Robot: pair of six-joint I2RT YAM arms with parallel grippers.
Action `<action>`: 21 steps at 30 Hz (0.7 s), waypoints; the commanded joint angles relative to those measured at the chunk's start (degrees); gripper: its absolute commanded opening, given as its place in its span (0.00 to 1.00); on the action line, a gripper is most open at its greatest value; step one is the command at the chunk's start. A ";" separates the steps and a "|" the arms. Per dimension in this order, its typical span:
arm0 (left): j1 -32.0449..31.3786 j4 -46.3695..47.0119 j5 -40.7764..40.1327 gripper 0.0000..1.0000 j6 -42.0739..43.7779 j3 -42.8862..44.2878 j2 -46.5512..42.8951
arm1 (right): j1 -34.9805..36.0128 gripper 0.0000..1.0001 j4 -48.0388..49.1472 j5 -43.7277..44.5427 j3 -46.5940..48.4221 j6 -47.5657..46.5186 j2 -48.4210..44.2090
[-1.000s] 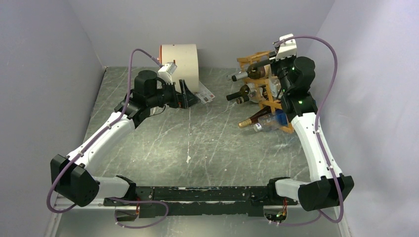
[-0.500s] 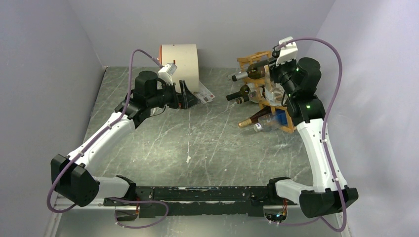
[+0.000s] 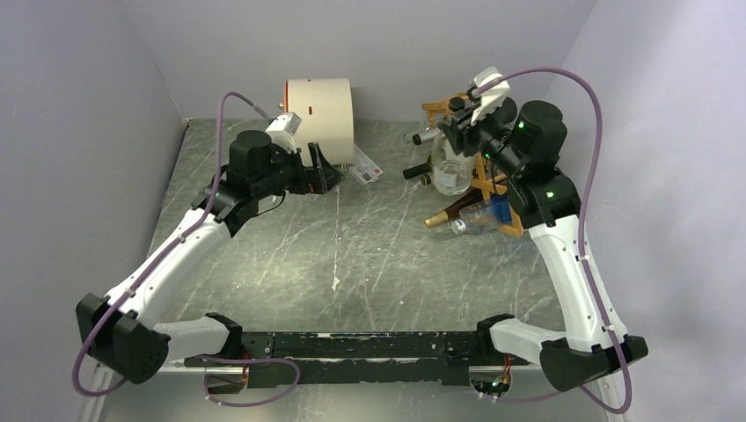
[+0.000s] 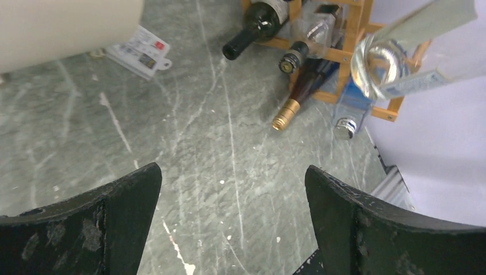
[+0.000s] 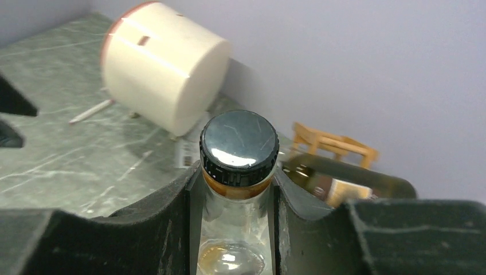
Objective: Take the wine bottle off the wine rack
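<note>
Since the right end effector [image 5: 236, 197] is clamped on the neck of the clear wine bottle [image 3: 450, 169] just under its black cap [image 5: 239, 140], the whole weight hangs from that narrow grip. The job now is to carry it away from the wine rack [image 3: 483, 183] without a swing. From above, the bottle hangs roughly upright just in front of the rack, on the side where the other necks poke out. Its base looks free of the cells, though the top view is too cluttered there to be sure it is past the dark bottle [image 3: 420, 170] lying in the rack. A good move would draw it straight out from the rack front, slowly. The body should stay plumb beneath the grip so the glass base does not knock those necks or the gold-capped bottle [image 3: 447, 213] low in the rack. The cap rim is a useful stop should the smooth neck slip. Only when well apart from the rack should it go down onto the table [image 3: 352, 255], base flat before release. The left end effector [image 4: 229, 220] stands wide open and empty, well apart from the rack, and could steady the bottle's body if needed
</note>
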 commanded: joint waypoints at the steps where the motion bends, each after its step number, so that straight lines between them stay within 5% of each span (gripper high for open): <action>1: 0.40 -3.74 -10.62 0.99 2.87 -0.54 -6.83 | 7.59 0.00 9.77 -2.72 4.27 2.44 -0.55; 8: 0.39 -8.20 -19.33 0.99 4.12 -0.60 -15.22 | 24.27 0.00 17.74 2.39 0.60 2.69 4.53; 21: 0.40 -10.38 -28.90 0.99 9.26 -3.78 -28.82 | 32.01 0.00 44.34 -0.22 -6.03 11.99 19.37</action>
